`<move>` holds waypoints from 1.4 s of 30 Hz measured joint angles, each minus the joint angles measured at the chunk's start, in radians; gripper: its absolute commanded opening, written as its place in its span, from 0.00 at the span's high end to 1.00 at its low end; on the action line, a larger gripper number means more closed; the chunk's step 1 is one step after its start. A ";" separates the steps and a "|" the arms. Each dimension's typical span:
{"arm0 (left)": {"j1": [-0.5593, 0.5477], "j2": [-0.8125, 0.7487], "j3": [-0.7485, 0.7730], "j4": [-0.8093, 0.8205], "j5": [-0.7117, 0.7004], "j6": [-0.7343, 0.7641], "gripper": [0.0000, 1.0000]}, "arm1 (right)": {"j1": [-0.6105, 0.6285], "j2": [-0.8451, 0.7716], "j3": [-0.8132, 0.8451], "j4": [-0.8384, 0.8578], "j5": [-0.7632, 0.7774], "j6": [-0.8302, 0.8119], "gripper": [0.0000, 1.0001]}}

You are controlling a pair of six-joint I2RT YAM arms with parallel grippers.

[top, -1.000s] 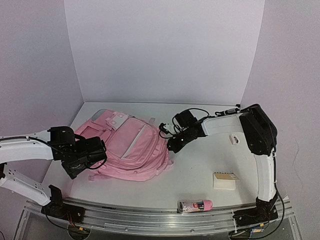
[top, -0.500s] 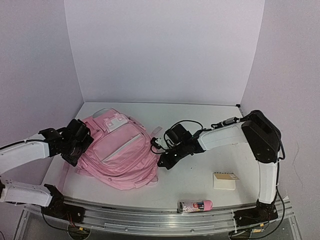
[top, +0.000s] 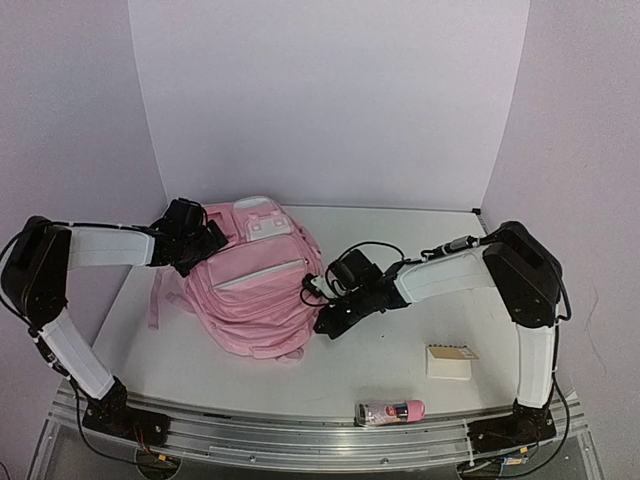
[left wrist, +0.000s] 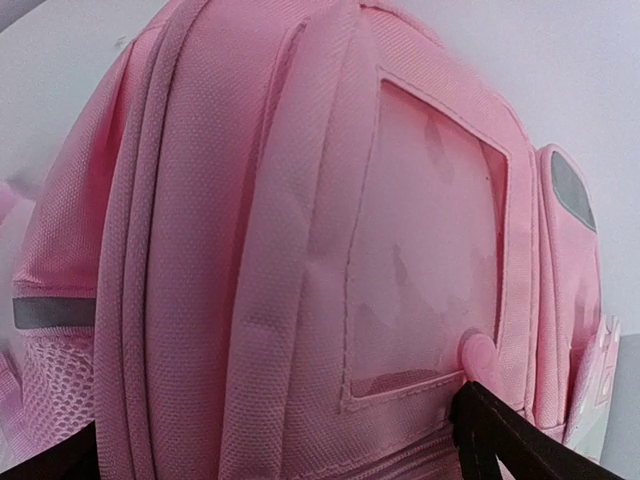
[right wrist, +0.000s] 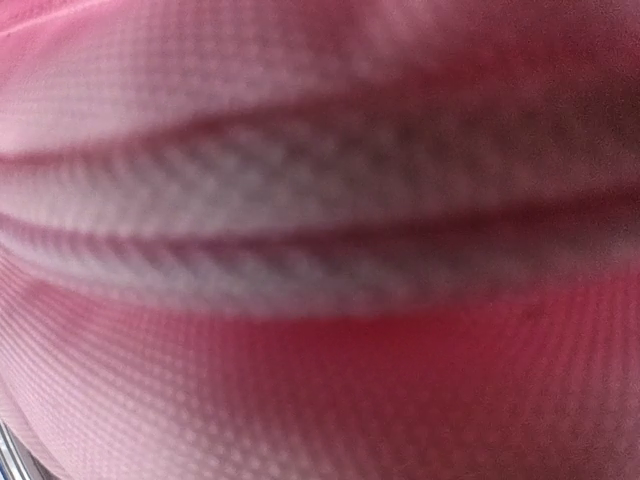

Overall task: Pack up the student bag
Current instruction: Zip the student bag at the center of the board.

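Left gripper (top: 200, 243): upper left of the top view, against the far-left side of the student bag (top: 255, 295). In its wrist view the dark fingers (left wrist: 500, 445) sit at the bottom corners, spread wide, with a pink side panel and its clear window pocket (left wrist: 425, 260) between them. No pinch on the fabric is visible.
Student bag: centre-left of the top view, lying on the table (top: 150, 350) front pockets up, top end toward the back wall. A loose strap (top: 157, 297) trails off its left edge. No open compartment shows.
Right gripper (top: 325, 322): just right of centre, pressed to the bag's lower right edge. Its wrist view is filled with blurred pink weave (right wrist: 320, 240) and no fingers show, so its opening cannot be told.
Pink tube (top: 390, 411): lower centre-right, at the front table edge, well apart from the bag.
Cream box (top: 449, 361): lower right, also unpacked.
Step judged: squaring up and steadying the bag before opening it.
Handling advice: soft fabric slides and folds, so brace both sides together, close on a seam or zip pull rather than slack cloth, and keep the strap clear.
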 measured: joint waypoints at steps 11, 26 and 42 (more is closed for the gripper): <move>0.008 0.286 0.329 0.040 0.157 0.237 0.00 | 0.001 -0.013 -0.019 0.005 0.074 0.061 1.00; -0.152 -0.112 0.211 -0.528 -0.035 -0.106 0.01 | 0.013 -0.013 -0.002 -0.005 0.133 0.109 1.00; -0.538 -0.181 -0.015 -0.563 -0.015 -0.605 0.22 | 0.013 -0.013 -0.001 -0.005 0.106 0.112 1.00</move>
